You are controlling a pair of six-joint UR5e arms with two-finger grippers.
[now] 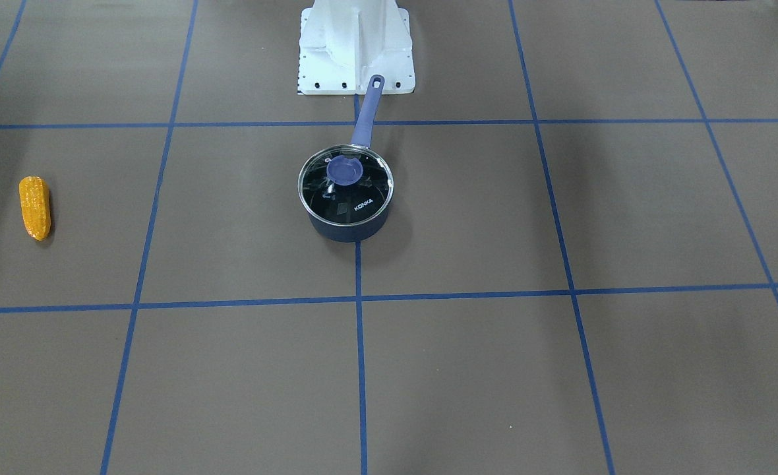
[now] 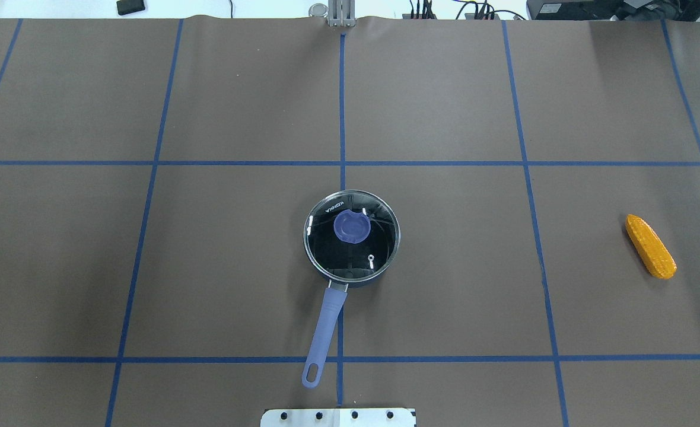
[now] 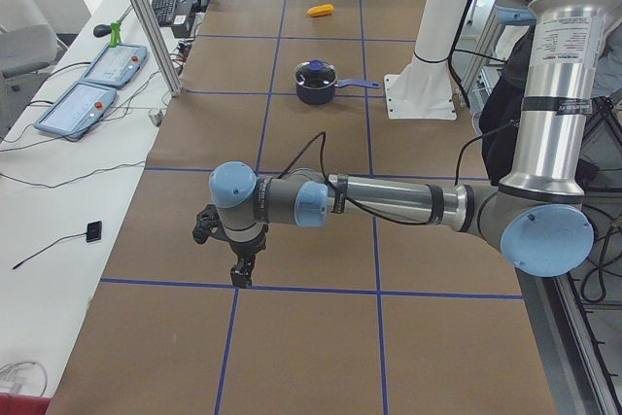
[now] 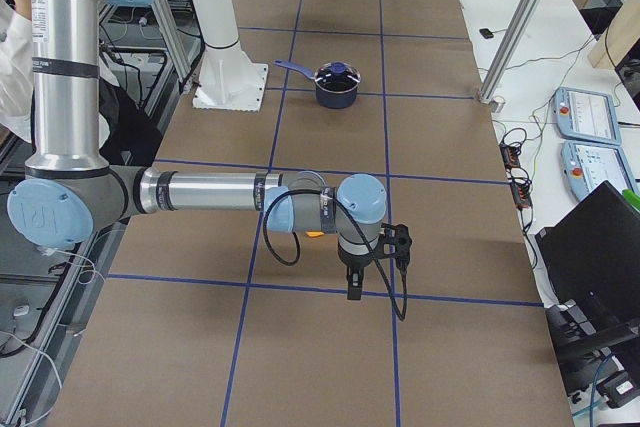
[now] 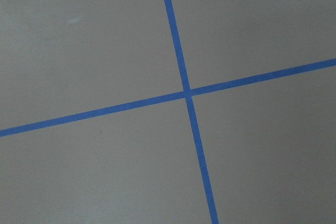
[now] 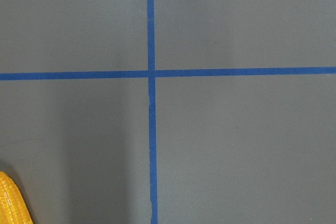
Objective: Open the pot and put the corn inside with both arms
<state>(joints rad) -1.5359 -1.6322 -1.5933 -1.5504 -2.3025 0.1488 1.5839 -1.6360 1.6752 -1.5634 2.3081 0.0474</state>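
Two steps are both waiting to be done, as I judge it: the lid is sitting on the pot and the corn is lying outside it. The dark-blue round metal pot (image 1: 347, 232) is standing near the middle of the brown paper-covered table (image 1: 494, 369), which is marked with blue tape lines. Its clear glass lid (image 1: 357, 198), topped with a lavender knob, is resting closed on the rim. Its long lavender handle (image 1: 367, 112) is pointing toward the white base block (image 1: 356, 46). The orange-yellow bumpy ear of corn (image 2: 650, 246) is lying flat on the table on the robot's right, well apart from the pot.

The black two-finger left gripper (image 3: 239, 274) is hanging over a tape crossing at the table's left end, well apart from the pot. The black two-finger right gripper (image 4: 356, 285) is hovering at the right end, near the corn; its wrist camera is catching only the tip of the ear in the lower left corner. Both grippers are showing in the side views alone, and their fingers are wide apart.

Everything is remaining to be done: lifting the lid away, grasping the corn, carrying it across and lowering it inside.
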